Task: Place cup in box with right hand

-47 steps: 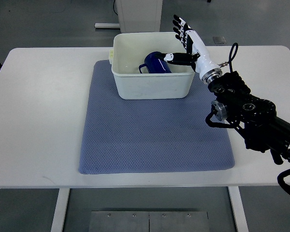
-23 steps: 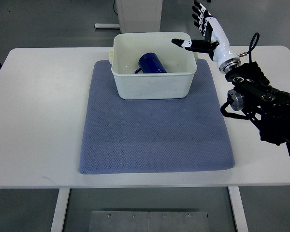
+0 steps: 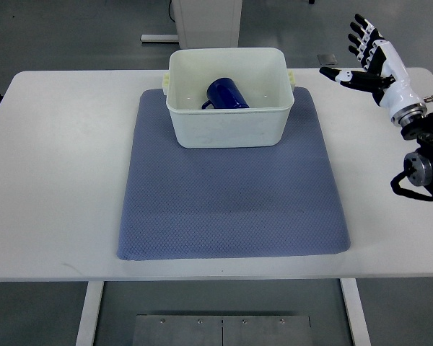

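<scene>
A dark blue cup (image 3: 226, 94) lies on its side inside the white plastic box (image 3: 229, 124), which stands at the far end of the blue mat (image 3: 231, 194). My right hand (image 3: 361, 61) is raised at the far right of the table, well to the right of the box. Its fingers are spread and it holds nothing. The left arm does not show.
The white table (image 3: 58, 166) carries the mat and the box. A white cabinet base (image 3: 206, 21) stands on the floor beyond the table's far edge. The black forearm joints (image 3: 424, 155) of my right arm sit at the right edge.
My right hand has let go of the cup, which now lies in the box, and has drawn back from over the box to the right, with the arm pulling toward the picture's right edge.
</scene>
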